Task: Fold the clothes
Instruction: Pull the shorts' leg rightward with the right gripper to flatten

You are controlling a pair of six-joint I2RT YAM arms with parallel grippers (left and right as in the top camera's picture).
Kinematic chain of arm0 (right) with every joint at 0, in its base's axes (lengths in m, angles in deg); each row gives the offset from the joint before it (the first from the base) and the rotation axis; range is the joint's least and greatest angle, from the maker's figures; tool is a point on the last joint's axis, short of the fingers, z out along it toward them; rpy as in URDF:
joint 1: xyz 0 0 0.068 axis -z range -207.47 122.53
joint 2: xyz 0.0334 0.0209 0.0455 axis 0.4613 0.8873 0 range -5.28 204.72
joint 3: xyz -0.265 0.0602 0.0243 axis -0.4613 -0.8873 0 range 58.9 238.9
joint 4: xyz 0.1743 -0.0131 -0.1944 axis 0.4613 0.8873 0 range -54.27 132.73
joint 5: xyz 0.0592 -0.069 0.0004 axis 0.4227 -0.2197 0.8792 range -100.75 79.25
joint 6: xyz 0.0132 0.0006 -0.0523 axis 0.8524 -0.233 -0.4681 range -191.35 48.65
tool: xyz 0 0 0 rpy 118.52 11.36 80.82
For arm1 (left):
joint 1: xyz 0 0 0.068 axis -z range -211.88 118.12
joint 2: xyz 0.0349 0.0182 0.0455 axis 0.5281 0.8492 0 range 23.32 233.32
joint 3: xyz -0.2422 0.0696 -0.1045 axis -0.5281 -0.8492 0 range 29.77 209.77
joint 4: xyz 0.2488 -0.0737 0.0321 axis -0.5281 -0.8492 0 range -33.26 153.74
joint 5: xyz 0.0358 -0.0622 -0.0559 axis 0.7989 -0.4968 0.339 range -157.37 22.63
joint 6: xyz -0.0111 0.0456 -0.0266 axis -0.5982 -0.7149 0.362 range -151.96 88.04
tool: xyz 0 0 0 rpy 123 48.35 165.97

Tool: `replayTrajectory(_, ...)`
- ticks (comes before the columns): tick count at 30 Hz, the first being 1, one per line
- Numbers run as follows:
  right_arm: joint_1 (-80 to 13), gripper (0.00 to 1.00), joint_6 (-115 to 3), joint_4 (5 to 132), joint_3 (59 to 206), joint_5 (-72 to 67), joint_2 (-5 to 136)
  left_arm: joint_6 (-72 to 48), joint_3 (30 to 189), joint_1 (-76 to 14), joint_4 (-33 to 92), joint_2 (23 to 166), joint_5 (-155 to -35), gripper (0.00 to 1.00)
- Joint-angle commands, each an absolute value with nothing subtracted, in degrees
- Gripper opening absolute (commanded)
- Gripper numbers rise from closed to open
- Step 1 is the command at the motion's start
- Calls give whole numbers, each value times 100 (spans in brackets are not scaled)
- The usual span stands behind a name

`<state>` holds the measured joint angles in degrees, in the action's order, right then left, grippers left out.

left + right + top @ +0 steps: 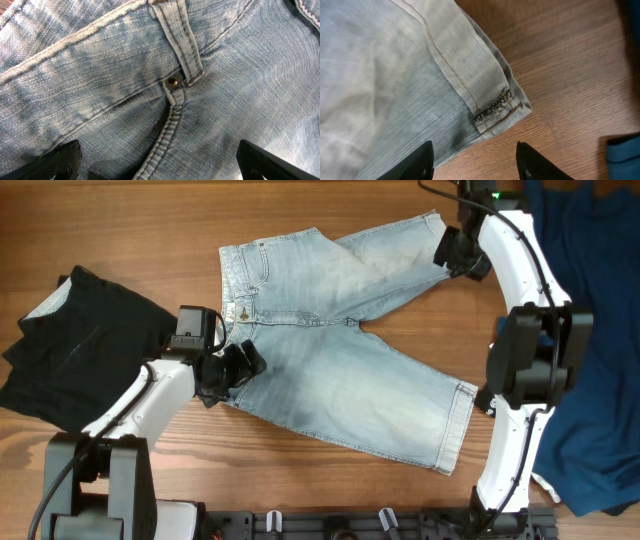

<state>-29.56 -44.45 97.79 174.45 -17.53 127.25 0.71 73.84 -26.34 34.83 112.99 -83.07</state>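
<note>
Your shorts (340, 370) lie flat in the middle of the table (150, 220). The waistband (232, 280) is to the left and the 2 legs fan out to the right, 1 toward the far side and 1 toward the near side, so the long axis runs left to right.

Your left gripper (232, 368) sits over the near end of the waistband. In its wrist view the 2 fingers are spread wide, with a belt loop (180, 37) and a rivet (173, 81) on the denim ahead of them, and nothing is pinched.

Your right gripper (452, 252) is at the hem of the far leg. Its fingers are also apart, and the hem corner (500, 112) lies just ahead of the gap, on bare wood.

Each arm is nearest its own end of the shorts, so you would probably fold across that long axis, either far leg over near or hem toward waist.

A black garment (80, 345) lies well to the left, beside your left arm. A dark blue cloth (600, 380) lies along the right edge, behind your right arm. Neither touches the shorts, and I judge that neither blocks a fold made over the middle, though a wide swing of your right arm could catch the blue cloth
</note>
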Motion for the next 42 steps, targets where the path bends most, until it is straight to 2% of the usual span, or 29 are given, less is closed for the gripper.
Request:
replayTrajectory(1, -2925, 49, -4133, 9676, 17229, -1685, 13068, -21, 7242, -2625, 3569, 11428, -8143, 100)
replayTrajectory(2, -2925, 44, -4131, 9563, 17200, -1685, 13095, -21, 7242, -2625, 3569, 11428, -8143, 100)
replayTrajectory(3, -2925, 34, -4135, 9475, 17191, -1685, 13103, -21, 7242, -2625, 3569, 11428, -8143, 100)
replayTrajectory(4, -2925, 4, -4144, 9451, 17194, -1661, 13101, -21, 7242, -2625, 3571, 11428, -8143, 100)
replayTrajectory(5, -2916, 4, -4227, 9692, 17211, -1589, 13079, -21, 7242, -2625, 3571, 11428, -8143, 100)
replayTrajectory(8, -2761, 4, -4478, 11458, 17224, -1631, 12994, -21, 7242, -2625, 3569, 11428, -8143, 100)
replayTrajectory(11, -2660, 6, -4736, 11355, 17205, -1659, 12994, -21, 7242, -2625, 3569, 11428, -8143, 100)
replayTrajectory(13, -2663, 18, -4859, 11101, 17207, -1069, 12992, -21, 7242, -2625, 3569, 11428, -8143, 100)
replayTrajectory(14, -2660, 28, -5060, 10905, 17209, -617, 12990, -21, 7242, -2625, 3569, 11428, -8143, 100)
replayTrajectory(15, -2643, 45, -5237, 10632, 17211, 28, 12983, -21, 7242, -2625, 3569, 11428, -8143, 100)
replayTrajectory(16, -2628, 49, -5182, 10415, 17216, 288, 12966, -21, 7242, -2625, 3569, 11428, -8143, 100)
replayTrajectory(21, -2599, 47, -4673, 9502, 17216, 286, 12939, -21, 7242, -2625, 3571, 11428, -8141, 100)
replayTrajectory(24, -2597, 44, -4203, 9510, 17213, -394, 12939, -21, 7242, -2625, 3586, 11428, -8141, 100)
replayTrajectory(29, -2588, 41, -3770, 9327, 17213, -722, 12939, -21, 7242, -2625, 3595, 11428, -8139, 100)
replayTrajectory(31, -2588, 33, -3602, 9246, 17213, -969, 12939, -21, 7242, -2625, 3593, 11428, -8139, 100)
replayTrajectory(32, -2588, 22, -3608, 9281, 17211, -997, 12939, -21, 7242, -2625, 3593, 11428, -8139, 100)
replayTrajectory(33, -2588, 4, -3604, 9379, 17209, -1019, 12939, -21, 7242, -2625, 3593, 11428, -8139, 100)
replayTrajectory(37, -2584, 4, -4124, 11403, 17196, -1511, 12939, -21, 7242, -2625, 3593, 11428, -8139, 100)
replayTrajectory(39, -2582, 4, -4255, 11591, 17191, -1828, 12939, -21, 7242, -2625, 3593, 11428, -8139, 100)
replayTrajectory(41, -2584, 36, -4439, 11602, 17191, -1889, 12939, -21, 7242, -2625, 3590, 11428, -8141, 100)
replayTrajectory(42, -2584, 36, -4445, 11639, 17191, -1891, 12939, -21, 7242, -2625, 3590, 11428, -8141, 100)
